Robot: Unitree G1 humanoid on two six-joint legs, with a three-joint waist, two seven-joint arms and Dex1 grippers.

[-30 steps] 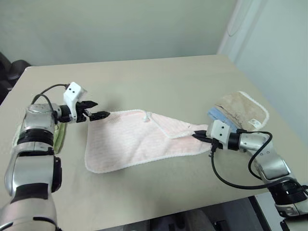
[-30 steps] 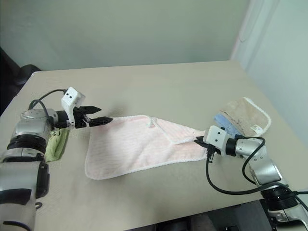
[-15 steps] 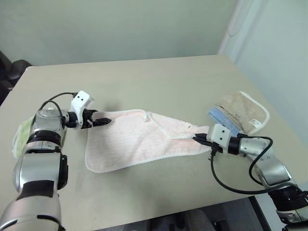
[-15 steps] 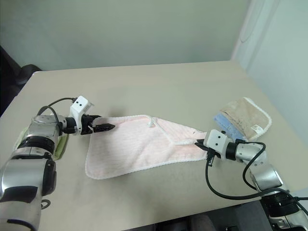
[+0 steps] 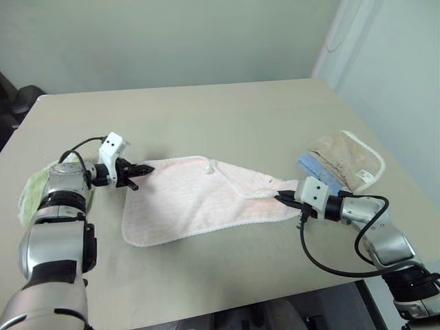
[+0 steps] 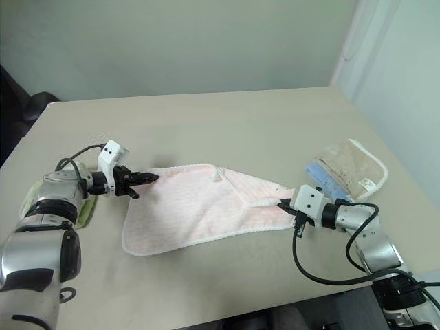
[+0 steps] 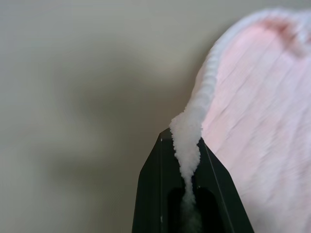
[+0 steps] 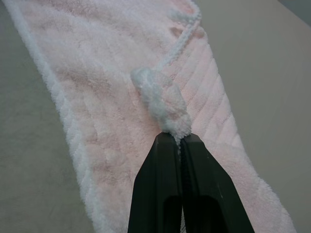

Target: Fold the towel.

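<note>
Two pincer-pinched towel [image 5: 199, 199] corners, closest in wrist views.

- Bare table [image 5: 206, 117] beyond the pink towel [image 5: 192, 199], open right across to the far edge.
- Bare strip along the near edge too, below the towel.
- At far left, blocked by a lime-green towel [image 5: 31, 192] just beside the left arm.
- At right, blocked by a beige towel [image 5: 347, 158] on a blue cloth [image 5: 313, 167], near the right gripper [image 5: 280, 197].
</note>
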